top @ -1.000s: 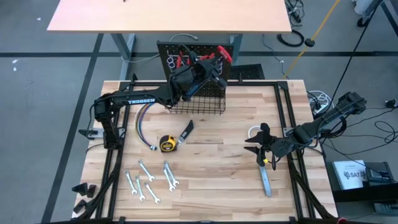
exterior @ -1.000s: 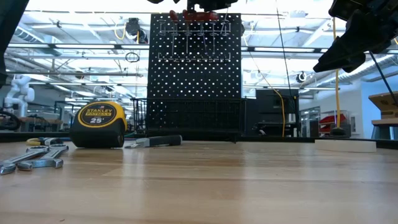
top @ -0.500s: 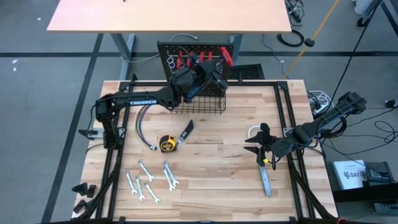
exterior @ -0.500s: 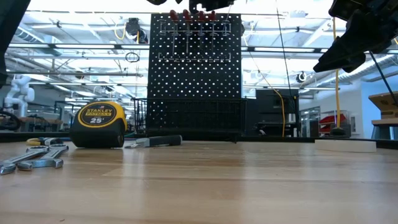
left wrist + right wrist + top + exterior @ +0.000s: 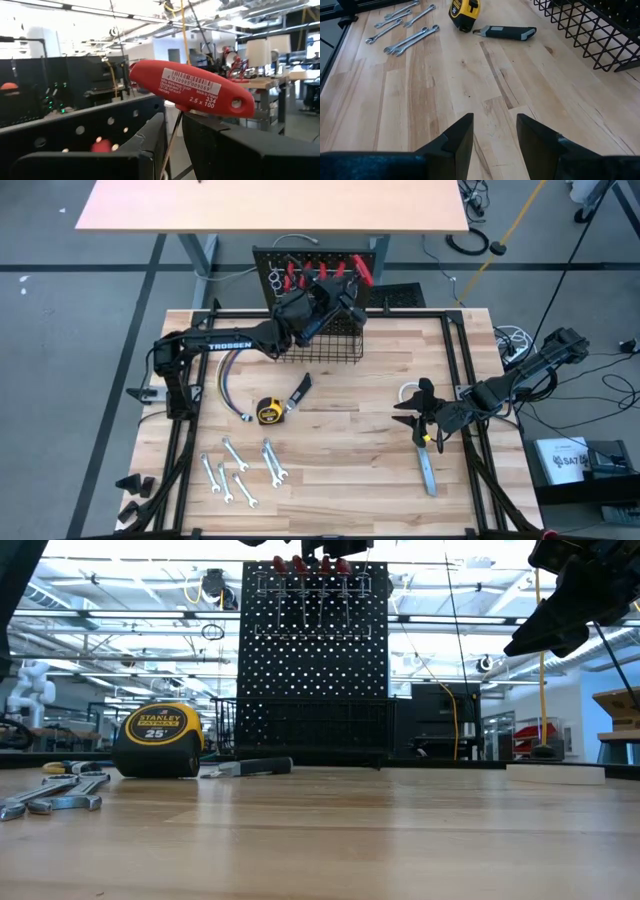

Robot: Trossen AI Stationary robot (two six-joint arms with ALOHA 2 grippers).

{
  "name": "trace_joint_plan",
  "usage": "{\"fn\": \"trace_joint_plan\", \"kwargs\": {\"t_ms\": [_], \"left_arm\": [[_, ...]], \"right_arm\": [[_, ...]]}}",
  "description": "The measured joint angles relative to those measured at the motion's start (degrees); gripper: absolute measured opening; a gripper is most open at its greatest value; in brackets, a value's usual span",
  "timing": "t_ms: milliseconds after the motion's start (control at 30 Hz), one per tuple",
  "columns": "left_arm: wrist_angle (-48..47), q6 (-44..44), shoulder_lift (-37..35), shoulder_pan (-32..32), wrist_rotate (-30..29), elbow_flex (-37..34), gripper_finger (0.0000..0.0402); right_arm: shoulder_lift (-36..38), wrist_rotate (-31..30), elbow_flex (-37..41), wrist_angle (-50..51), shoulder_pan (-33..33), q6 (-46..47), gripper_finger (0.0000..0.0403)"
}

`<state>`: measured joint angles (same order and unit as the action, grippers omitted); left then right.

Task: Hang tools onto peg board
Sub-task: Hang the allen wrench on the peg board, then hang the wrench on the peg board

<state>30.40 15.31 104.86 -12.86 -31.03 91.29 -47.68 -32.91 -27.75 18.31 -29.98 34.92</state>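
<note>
The peg board (image 5: 318, 262) stands at the table's far edge, with a black wire basket (image 5: 325, 345) at its foot. Several red-handled tools (image 5: 296, 564) hang in its top row. My left gripper (image 5: 345, 292) is up at that row, shut on one more red-handled tool (image 5: 192, 87). My right gripper (image 5: 494, 131) hovers open over the table's right part, with nothing between its fingers. On the table lie a yellow tape measure (image 5: 268, 411), a black-handled knife (image 5: 301, 390), several silver wrenches (image 5: 240, 470), a grey bar (image 5: 428, 472) and a white tape roll (image 5: 407, 393). My left gripper has the tool's thin shaft (image 5: 171, 142) between its two fingers, just under the red cross handle. The fingers come about level from the table's near side and lie across the shaft. The handle (image 5: 200, 90) stands above the fingertips, tilted; the shaft's lower end is hidden by the fingers.
A bundle of coloured wires (image 5: 228, 385) lies at the table's left. A black frame (image 5: 462, 380) runs along the table's sides. Bare wood stretches between the knife and my right gripper.
My left gripper has rolled a little at the board's top without leaving its place. In the low view the red handles, bunched together before, now stand side by side in one row with their shafts hanging down.
</note>
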Motion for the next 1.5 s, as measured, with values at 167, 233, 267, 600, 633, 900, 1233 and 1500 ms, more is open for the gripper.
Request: {"fn": "trace_joint_plan", "kwargs": {"t_ms": [167,233,267,600,633,900,1233,1500], "left_arm": [[-1.12,0.02,-0.05,0.72,-3.83,0.04,0.0077],[-1.38,0.03,-0.06,0.93,-4.66,0.04,0.0077],[-1.52,0.04,-0.07,0.99,-4.84,0.04,0.0077],[-9.09,0.04,-0.11,1.35,-6.21,0.09,0.0077],[-9.87,0.04,-0.11,1.38,-6.28,0.10,0.0077],[-13.03,0.43,-0.15,2.16,-6.37,0.11,0.0077],[-18.78,0.10,-1.48,4.10,-6.68,0.20,0.0077],[-29.71,-0.04,-3.83,9.79,-9.51,0.20,0.0077]], "right_arm": [[0.00,0.00,0.00,0.00,0.00,0.00,0.0143],[0.00,0.00,0.00,0.00,-0.01,0.00,0.0143],[0.00,0.00,0.00,0.00,0.00,0.00,0.0143],[0.00,0.00,0.00,0.00,0.00,0.00,0.0143],[-0.01,0.00,0.00,0.01,0.00,0.00,0.0143],[-0.01,0.00,0.00,0.01,0.00,0.00,0.0143],[-0.02,0.00,0.00,0.03,0.00,0.00,0.0143],[-0.03,0.22,0.00,0.07,0.00,0.00,0.0143]]}}
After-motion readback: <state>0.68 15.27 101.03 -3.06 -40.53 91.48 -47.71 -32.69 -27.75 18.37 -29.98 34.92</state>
